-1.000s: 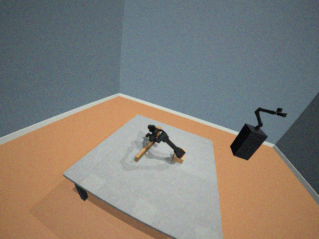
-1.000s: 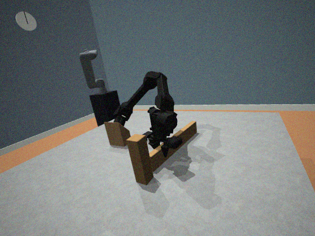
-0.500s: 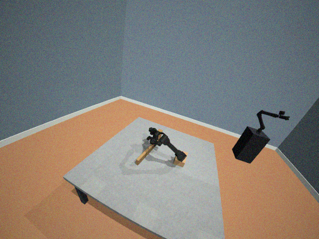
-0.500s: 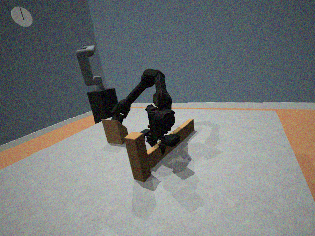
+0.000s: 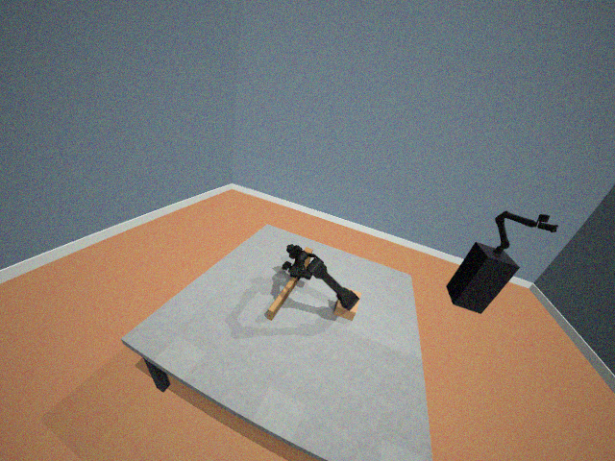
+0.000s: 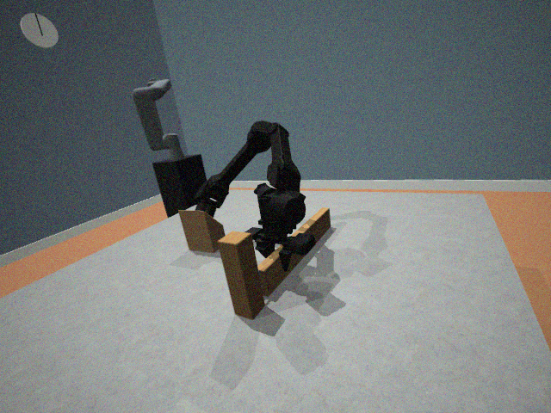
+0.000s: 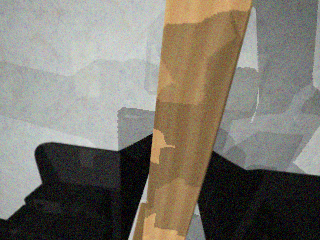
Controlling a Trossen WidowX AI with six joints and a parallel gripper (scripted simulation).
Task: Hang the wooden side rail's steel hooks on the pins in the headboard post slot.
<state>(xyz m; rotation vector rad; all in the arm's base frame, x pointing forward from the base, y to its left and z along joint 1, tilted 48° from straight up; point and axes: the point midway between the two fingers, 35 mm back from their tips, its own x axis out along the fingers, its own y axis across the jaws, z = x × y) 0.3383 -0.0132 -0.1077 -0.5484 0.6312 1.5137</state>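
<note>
The wooden side rail [image 5: 282, 300] [image 6: 323, 220] [image 7: 185, 115] lies lengthwise with its long narrow edge up. Its far end is down at the table. Its near end is beside the upright headboard post [image 6: 242, 284] [image 5: 308, 250]. The hooks, pins and slot are hidden, so I cannot tell whether the hooks touch the pins. My gripper [image 6: 275, 260] [image 7: 172, 140] points down over the rail, nearer the post than the far end. It is shut on the rail, with one black finger against each side.
The arm's base stands on a wooden block [image 6: 200, 233] [image 5: 345, 312] beside the rail on the grey table [image 5: 347, 376] [image 6: 423, 311]. A black pedestal [image 5: 481, 278] [image 6: 180, 181] with another arm stands beyond the table. A wall clock [image 6: 39, 30] hangs behind.
</note>
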